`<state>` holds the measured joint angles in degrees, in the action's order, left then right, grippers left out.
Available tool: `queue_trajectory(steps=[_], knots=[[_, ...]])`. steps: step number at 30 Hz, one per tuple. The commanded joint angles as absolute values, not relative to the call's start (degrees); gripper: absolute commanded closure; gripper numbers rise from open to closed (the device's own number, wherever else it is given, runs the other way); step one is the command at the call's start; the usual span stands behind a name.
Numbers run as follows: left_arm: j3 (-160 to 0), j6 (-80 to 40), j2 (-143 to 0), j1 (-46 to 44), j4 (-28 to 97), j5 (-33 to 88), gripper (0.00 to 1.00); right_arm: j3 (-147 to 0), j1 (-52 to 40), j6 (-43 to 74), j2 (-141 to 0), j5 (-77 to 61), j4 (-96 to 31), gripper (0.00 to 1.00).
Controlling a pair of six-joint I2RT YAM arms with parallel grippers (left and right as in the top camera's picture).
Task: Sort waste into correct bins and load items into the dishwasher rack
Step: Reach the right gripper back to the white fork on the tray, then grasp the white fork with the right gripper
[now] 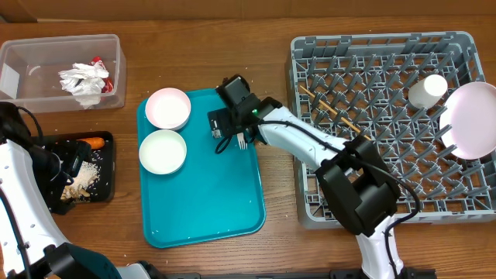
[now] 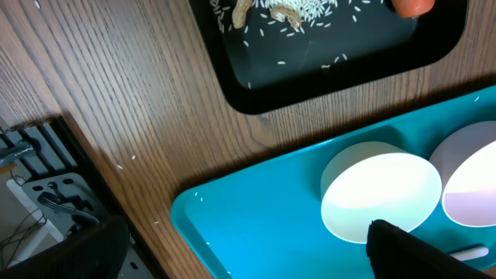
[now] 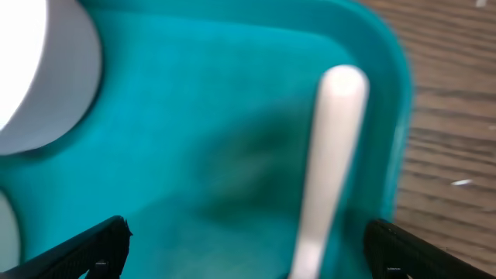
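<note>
A white plastic fork [image 1: 242,142] lies near the right edge of the teal tray [image 1: 209,201]. My right gripper [image 1: 227,128] hovers open just above it. In the right wrist view the fork handle [image 3: 329,147] lies between the spread fingers [image 3: 248,236]. Two pale bowls [image 1: 168,108] [image 1: 163,150] stand on the tray's left side. My left gripper [image 1: 68,167] is open and empty over the black tray [image 1: 108,167], which holds a carrot piece [image 1: 94,142] and beige scraps [image 1: 84,180]. The left wrist view [image 2: 240,244] shows the nearer bowl [image 2: 380,194].
The clear tub [image 1: 31,81] at the back left holds crumpled napkins [image 1: 83,80] and a red wrapper [image 1: 103,71]. The grey dishwasher rack [image 1: 310,194] on the right holds a white cup [image 1: 428,89], a round plate [image 1: 474,120] and a wooden stick [image 1: 329,108].
</note>
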<state>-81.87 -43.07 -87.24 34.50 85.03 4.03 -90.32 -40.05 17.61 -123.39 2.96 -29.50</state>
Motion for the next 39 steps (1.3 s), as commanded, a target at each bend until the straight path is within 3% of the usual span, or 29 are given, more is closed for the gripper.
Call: queue_trajectory(steps=[1,25,27,31,34,39], knots=[[-81.7,-42.2,-87.3,34.5,85.0,3.9,0.0,-91.0,-41.6,18.0,-124.5,3.5,-29.0,0.0],[-81.7,-42.2,-87.3,34.5,85.0,3.9,0.0,-90.2,-42.2,21.5,-128.0,3.5,-30.1,0.0],[-81.7,-42.2,-87.3,34.5,85.0,3.9,0.0,-90.2,-42.2,21.5,-128.0,2.4,-30.4,0.06],[-81.7,-42.2,-87.3,34.5,85.0,3.9,0.0,-90.2,-42.5,21.6,-128.0,2.5,-32.3,0.26],[-81.7,-42.2,-87.3,34.5,85.0,3.9,0.0,-90.2,-42.5,25.6,-128.0,5.3,-34.3,0.28],[-81.7,-42.2,-87.3,34.5,85.0,3.9,0.0,-90.1,-42.5,29.2,-128.1,7.8,-36.7,0.39]])
